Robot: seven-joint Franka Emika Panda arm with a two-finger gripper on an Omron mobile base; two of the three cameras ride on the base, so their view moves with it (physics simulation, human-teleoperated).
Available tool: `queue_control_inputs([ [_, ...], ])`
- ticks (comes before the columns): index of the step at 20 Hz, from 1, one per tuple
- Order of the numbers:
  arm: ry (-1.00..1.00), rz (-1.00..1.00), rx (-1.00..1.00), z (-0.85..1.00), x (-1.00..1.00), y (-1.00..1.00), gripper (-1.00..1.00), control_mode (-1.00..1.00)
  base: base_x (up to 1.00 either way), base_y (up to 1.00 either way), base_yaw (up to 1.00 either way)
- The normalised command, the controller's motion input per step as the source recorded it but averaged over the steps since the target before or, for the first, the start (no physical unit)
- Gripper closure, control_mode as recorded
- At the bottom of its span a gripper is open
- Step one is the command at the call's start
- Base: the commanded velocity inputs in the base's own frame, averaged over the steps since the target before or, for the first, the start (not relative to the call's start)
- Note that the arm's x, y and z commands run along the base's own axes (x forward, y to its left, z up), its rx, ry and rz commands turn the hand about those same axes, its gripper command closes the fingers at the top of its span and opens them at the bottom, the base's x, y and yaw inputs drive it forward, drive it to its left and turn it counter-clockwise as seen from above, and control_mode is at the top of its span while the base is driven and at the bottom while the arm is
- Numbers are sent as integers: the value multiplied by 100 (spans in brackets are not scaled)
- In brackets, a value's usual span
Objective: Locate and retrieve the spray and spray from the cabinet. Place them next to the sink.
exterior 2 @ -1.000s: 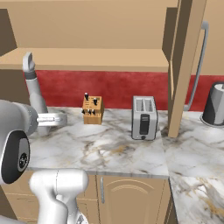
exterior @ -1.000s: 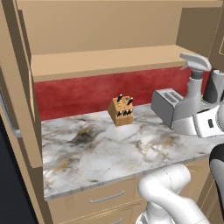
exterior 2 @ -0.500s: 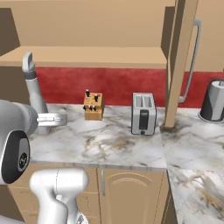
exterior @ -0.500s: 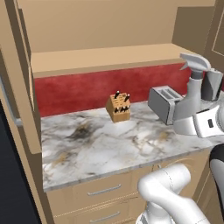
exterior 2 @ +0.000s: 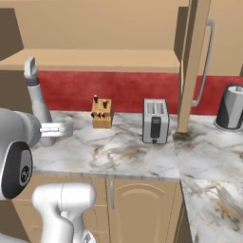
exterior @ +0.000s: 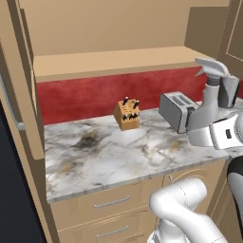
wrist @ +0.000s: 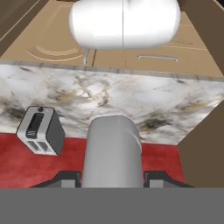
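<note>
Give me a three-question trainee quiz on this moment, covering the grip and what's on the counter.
1. True or false: the gripper is shut on the spray bottle.
2. What stands on the marble counter between the bottle and the toaster in the right base view? A) kettle B) knife block C) bowl
3. Fill in: the grey kettle stands on the counter to the ____ of the open cabinet door in the right base view.

Key: 1 true; 2 B, the knife block; 3 right.

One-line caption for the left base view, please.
Pincer holds a trigger spray bottle upright above the marble counter, beside toaster and knife block.
</note>
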Motion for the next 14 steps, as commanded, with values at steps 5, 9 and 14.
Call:
queue_control_inputs([
  [5, 0, 0, 0, 0, 0, 0, 100, 100, -38, -17, 0],
  [9, 0, 0, 0, 0, 0, 0, 100, 100, -35, -13, 0],
  [14, 0, 0, 0, 0, 0, 0, 100, 100, -27, -6, -4],
])
